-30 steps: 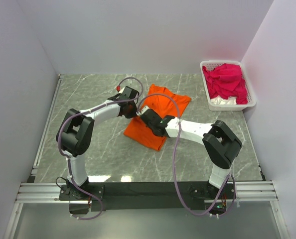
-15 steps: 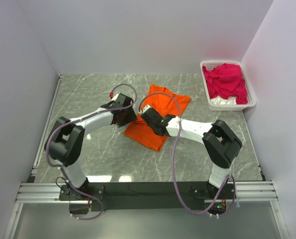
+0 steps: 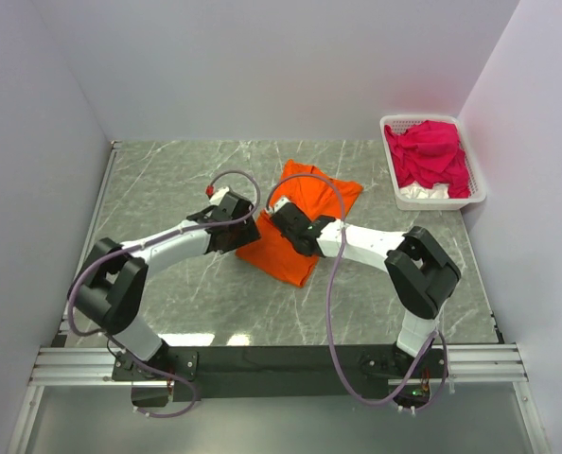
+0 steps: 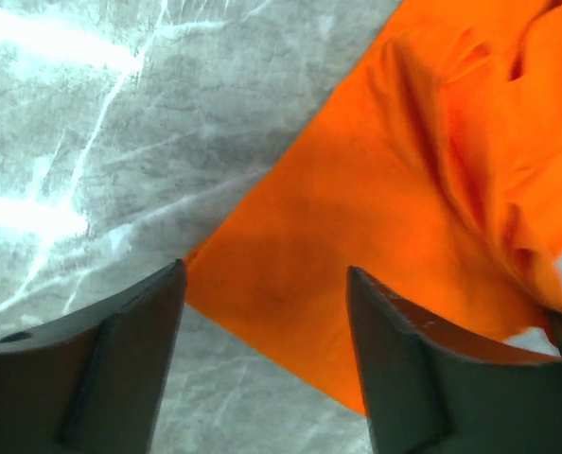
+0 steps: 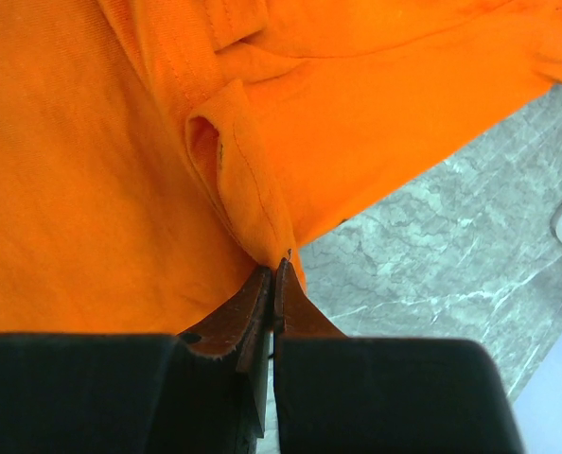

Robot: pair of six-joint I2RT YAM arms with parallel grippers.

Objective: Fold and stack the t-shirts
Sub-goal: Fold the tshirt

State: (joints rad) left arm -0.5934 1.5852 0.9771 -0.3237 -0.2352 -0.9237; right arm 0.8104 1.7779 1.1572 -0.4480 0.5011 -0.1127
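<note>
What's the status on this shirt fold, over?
Left pincer open, empty, above orange t-shirt edge. Right pincer shut on a fold of it. Nothing in the way.

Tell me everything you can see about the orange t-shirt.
The orange t-shirt is plain, soft-looking cloth, partly folded and wrinkled, lying on the grey marbled table. The right end effector is shut, pinching a raised hemmed fold. The left end effector hangs open over its edge.

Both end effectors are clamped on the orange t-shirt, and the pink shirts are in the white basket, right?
Not quite. Only the right end effector is clamped on the orange t-shirt; the left wrist view shows the left end effector open, holding nothing. The pink shirts are in the white basket.
</note>
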